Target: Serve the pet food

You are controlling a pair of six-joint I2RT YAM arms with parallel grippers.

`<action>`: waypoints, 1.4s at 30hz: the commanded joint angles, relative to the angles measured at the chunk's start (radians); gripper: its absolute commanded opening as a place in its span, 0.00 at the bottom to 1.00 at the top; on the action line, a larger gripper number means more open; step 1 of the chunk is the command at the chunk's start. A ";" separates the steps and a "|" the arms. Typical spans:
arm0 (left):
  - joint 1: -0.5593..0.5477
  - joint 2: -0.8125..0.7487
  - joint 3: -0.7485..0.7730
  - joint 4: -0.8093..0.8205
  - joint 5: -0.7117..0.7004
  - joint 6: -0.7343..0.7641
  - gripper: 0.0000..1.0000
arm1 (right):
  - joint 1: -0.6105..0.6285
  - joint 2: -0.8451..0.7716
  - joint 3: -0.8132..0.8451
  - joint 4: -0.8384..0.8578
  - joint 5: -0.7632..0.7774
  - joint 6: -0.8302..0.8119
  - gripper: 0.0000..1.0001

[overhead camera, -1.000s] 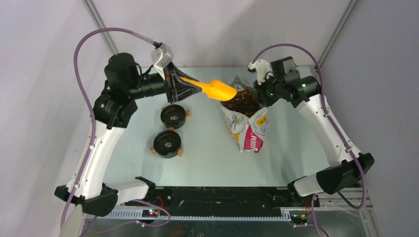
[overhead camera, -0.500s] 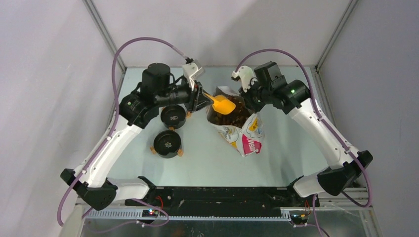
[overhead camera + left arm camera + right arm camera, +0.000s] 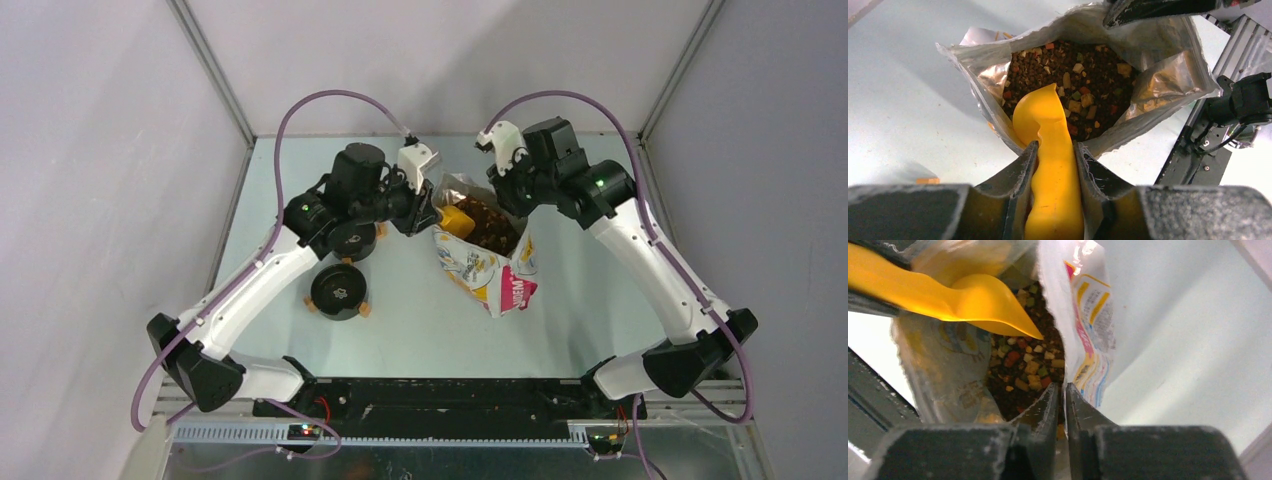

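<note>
The left end effector (image 3: 1055, 146) grips the scoop (image 3: 1040, 112), tip over the pet food (image 3: 1088, 85). The right end effector (image 3: 1061, 390) pinches the bag (image 3: 490, 280) rim.

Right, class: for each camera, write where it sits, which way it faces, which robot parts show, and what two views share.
Top external: above and behind, looking down at the table; left arm and right arm show.
Left wrist: on the left arm, facing into the bag; left gripper clamps the scoop.
Right wrist: on the right arm, facing into the bag; right gripper pinches its rim.
Shared: both wrist views show scoop and pet food.
</note>
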 commanded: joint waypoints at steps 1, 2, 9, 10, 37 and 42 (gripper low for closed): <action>0.001 -0.011 0.003 0.040 -0.067 -0.016 0.00 | -0.027 -0.022 0.006 0.009 0.040 0.013 0.33; 0.001 -0.012 0.002 0.041 -0.065 -0.016 0.00 | -0.029 -0.020 0.012 0.007 0.052 0.010 0.40; 0.000 -0.023 0.008 0.036 -0.067 -0.017 0.00 | -0.035 -0.050 -0.068 -0.030 0.107 -0.037 0.54; 0.001 -0.026 0.008 0.035 -0.068 -0.012 0.00 | -0.038 -0.053 -0.092 -0.034 0.114 -0.048 0.53; -0.037 0.045 -0.002 0.120 -0.277 -0.088 0.00 | 0.088 -0.030 0.128 0.049 0.105 0.039 0.00; -0.088 0.078 -0.067 0.184 -0.456 -0.177 0.00 | 0.070 -0.079 0.020 0.055 0.034 0.169 0.00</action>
